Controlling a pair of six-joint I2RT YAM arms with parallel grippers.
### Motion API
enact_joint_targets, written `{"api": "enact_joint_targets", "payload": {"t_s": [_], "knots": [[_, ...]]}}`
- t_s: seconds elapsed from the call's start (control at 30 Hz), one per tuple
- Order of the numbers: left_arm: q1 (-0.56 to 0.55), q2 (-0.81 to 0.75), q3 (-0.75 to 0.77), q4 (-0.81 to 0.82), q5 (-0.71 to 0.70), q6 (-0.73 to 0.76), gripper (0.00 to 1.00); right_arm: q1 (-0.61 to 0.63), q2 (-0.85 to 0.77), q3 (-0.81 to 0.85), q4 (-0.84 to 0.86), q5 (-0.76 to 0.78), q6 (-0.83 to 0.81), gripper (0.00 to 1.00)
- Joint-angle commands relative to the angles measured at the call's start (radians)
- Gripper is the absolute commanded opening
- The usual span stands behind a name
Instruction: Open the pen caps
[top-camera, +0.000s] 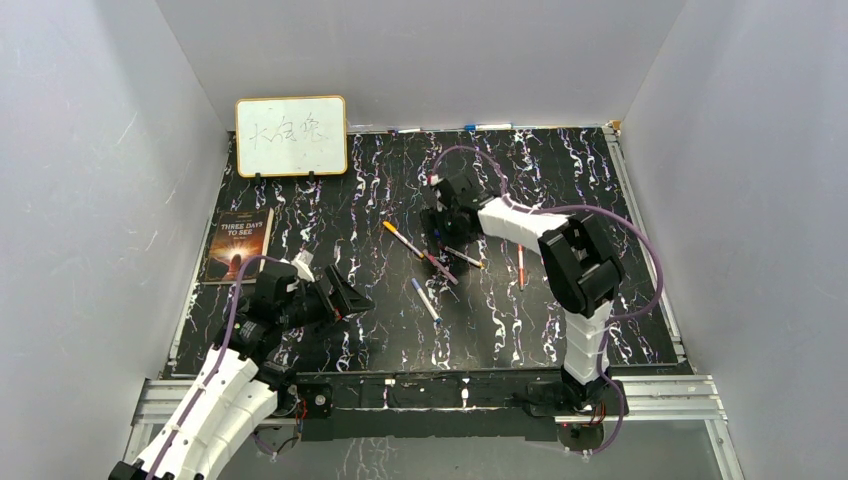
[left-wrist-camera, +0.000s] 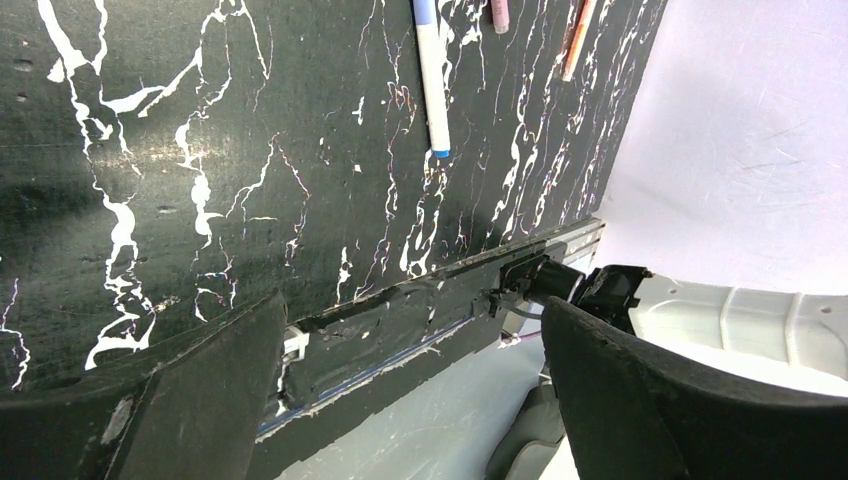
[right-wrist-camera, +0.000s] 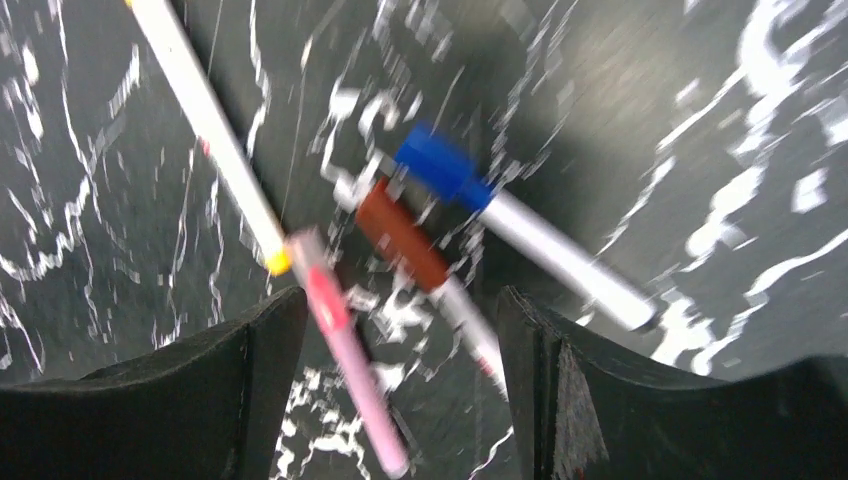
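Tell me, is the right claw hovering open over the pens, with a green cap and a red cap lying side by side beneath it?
Not quite: that cap is blue, not green. The right wrist view shows the right claw open over the pens, with the blue cap beside the red cap.

The place is a robotics lab test cell. Plain white panel walls (top-camera: 100, 220) box in a table (top-camera: 330, 215) topped in black marble-pattern sheet and edged with aluminium extrusion rails (top-camera: 660, 396). A left arm (top-camera: 225, 395) and a right arm (top-camera: 585, 335), both white and black and trailing purple cables (top-camera: 462, 149), are bolted at the near edge. A small whiteboard (top-camera: 291, 136) and a book (top-camera: 238, 246) sit at the back left.
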Motion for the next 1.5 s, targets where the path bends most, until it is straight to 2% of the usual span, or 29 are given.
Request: {"api": "enact_joint_targets", "payload": {"t_s": [0.0, 0.3, 0.57, 0.8, 1.03, 1.33, 1.43, 1.47], "knots": [[-0.003, 0.008, 0.026, 0.010, 0.036, 0.018, 0.98, 0.084, -0.138, -0.109, 0.049, -0.002, 0.009, 0.68], [-0.003, -0.041, 0.006, -0.017, 0.033, 0.013, 0.98, 0.162, -0.308, -0.266, 0.061, 0.061, 0.042, 0.66], [-0.003, -0.088, -0.002, -0.046, 0.021, -0.006, 0.98, 0.211, -0.330, -0.310, 0.065, 0.068, 0.043, 0.52], [-0.003, -0.118, -0.003, -0.077, 0.008, -0.009, 0.98, 0.292, -0.331, -0.358, 0.083, 0.067, 0.064, 0.51], [-0.002, -0.126, -0.010, -0.083, -0.001, -0.019, 0.98, 0.364, -0.312, -0.390, 0.103, 0.110, 0.111, 0.45], [-0.003, -0.131, -0.007, -0.085, -0.007, -0.028, 0.98, 0.439, -0.200, -0.373, 0.036, 0.313, 0.148, 0.31], [-0.002, -0.124, -0.009, -0.067, -0.003, -0.033, 0.98, 0.443, -0.166, -0.373, 0.027, 0.336, 0.158, 0.24], [-0.003, -0.118, -0.006, -0.059, -0.001, -0.035, 0.98, 0.442, -0.159, -0.374, 0.029, 0.334, 0.158, 0.17]]}}
